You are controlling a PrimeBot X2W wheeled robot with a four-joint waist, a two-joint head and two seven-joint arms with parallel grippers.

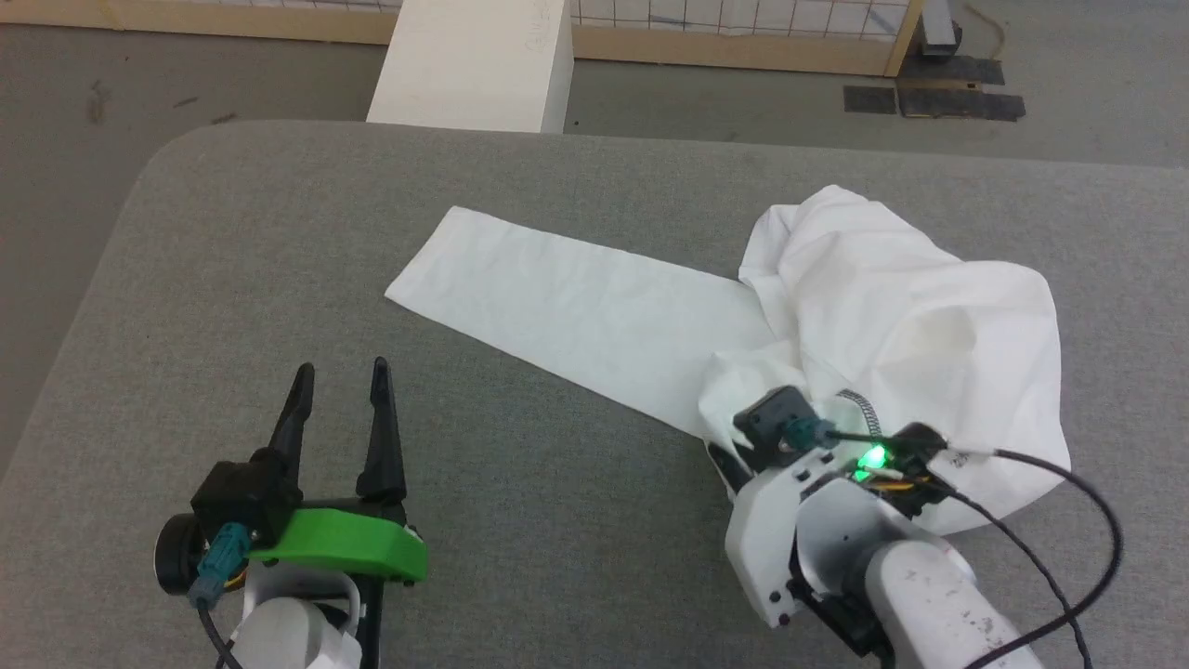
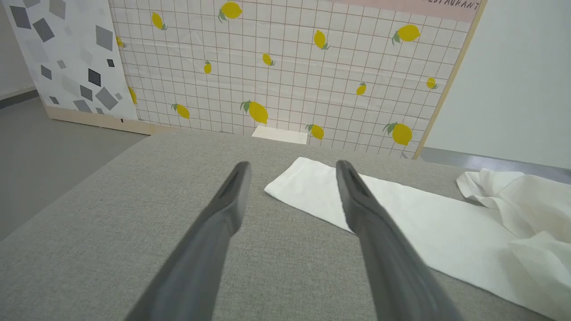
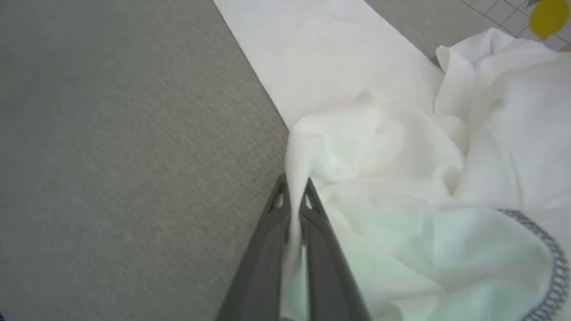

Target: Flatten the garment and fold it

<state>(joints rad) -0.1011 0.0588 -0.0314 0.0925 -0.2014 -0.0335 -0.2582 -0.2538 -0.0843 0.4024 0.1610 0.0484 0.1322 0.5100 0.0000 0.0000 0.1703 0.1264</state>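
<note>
Flattening stage: right hand was pinched shut on a garment fold; left hand was wide open, empty. Next likely needed: pull the bunched body out flat.

We read dark capital letters spelling "RESTAURANT", with their tops cut by the picture's upper edge and the first letter barely clear. They stand on a pink strip along the top of the far lemon-patterned wall panel, toward its right end. On the white block beyond the far edge of the grey table we see faint pale marks near its far end, too weak for us to read.
</note>
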